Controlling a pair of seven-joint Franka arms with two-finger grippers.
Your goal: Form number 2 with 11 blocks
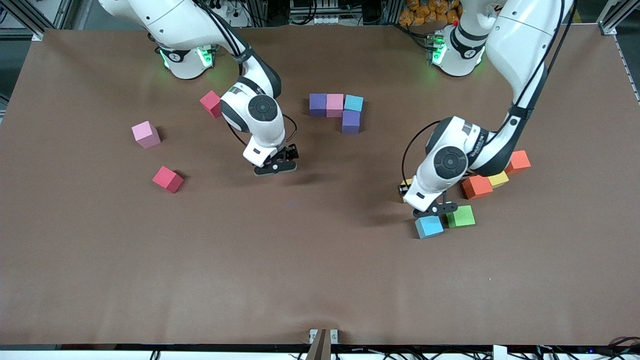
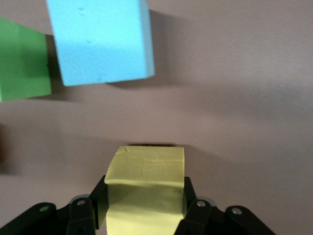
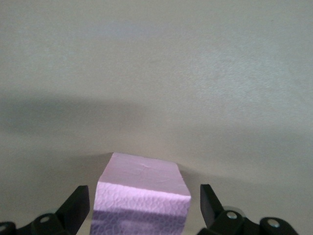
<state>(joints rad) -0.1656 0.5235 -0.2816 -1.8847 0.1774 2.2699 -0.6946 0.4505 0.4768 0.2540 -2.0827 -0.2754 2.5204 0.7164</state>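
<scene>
Front view: four-cube cluster (image 1: 337,111), two purple, pink, light blue, sits mid-table nearer robot bases. Left gripper (image 1: 434,210), toward left arm's end from cluster, pinches yellow cube (image 2: 145,188) above table beside light blue cube (image 1: 429,226) and green cube (image 1: 460,216). Right gripper (image 1: 276,166), jaws spread wide, straddles pink cube (image 3: 142,196) without touching, just beside cluster.

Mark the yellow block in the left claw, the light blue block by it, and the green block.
yellow block (image 2: 145,169), left wrist view, top face.
light blue block (image 1: 429,226), front view, top face.
green block (image 1: 461,216), front view, top face.
</scene>
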